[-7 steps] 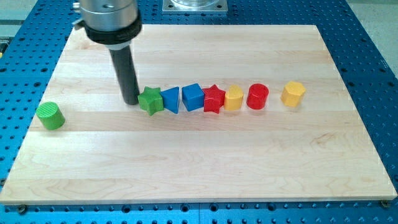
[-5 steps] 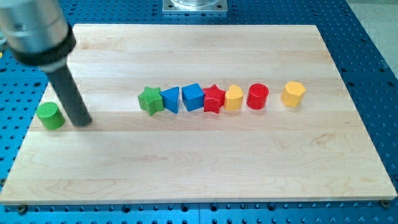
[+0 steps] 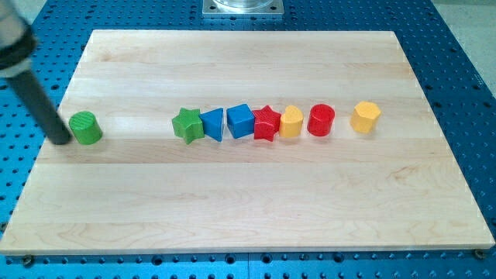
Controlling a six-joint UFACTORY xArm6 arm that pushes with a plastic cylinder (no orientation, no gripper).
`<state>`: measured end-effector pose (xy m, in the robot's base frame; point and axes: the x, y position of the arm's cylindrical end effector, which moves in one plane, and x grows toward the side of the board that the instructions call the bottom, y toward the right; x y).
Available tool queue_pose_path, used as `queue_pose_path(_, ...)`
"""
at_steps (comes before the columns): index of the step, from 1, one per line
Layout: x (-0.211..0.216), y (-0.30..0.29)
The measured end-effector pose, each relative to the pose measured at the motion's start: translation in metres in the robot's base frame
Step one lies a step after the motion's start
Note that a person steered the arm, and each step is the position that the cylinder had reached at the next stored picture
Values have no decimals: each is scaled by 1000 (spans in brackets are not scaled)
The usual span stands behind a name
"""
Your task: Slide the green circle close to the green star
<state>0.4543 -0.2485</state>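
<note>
My tip (image 3: 60,141) touches the green circle (image 3: 85,128) on the side toward the view's left; the rod carries no claw. The circle sits well apart from the green star (image 3: 187,124), which heads a row of blocks at mid-board.

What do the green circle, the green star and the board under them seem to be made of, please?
Green circle and green star: probably plastic, matte, with fine ridges on their surfaces, perhaps 3D-printed. Board: light wood, smooth, with visible grain and plank seams. My tip sits against the circle's left side.
</note>
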Motion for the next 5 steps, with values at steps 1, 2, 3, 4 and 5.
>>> queue_pose_path(1,0,75)
queue_pose_path(2,-27,36)
queue_pose_path(3,-58,62)
queue_pose_path(4,-69,109)
queue_pose_path(5,-55,108)
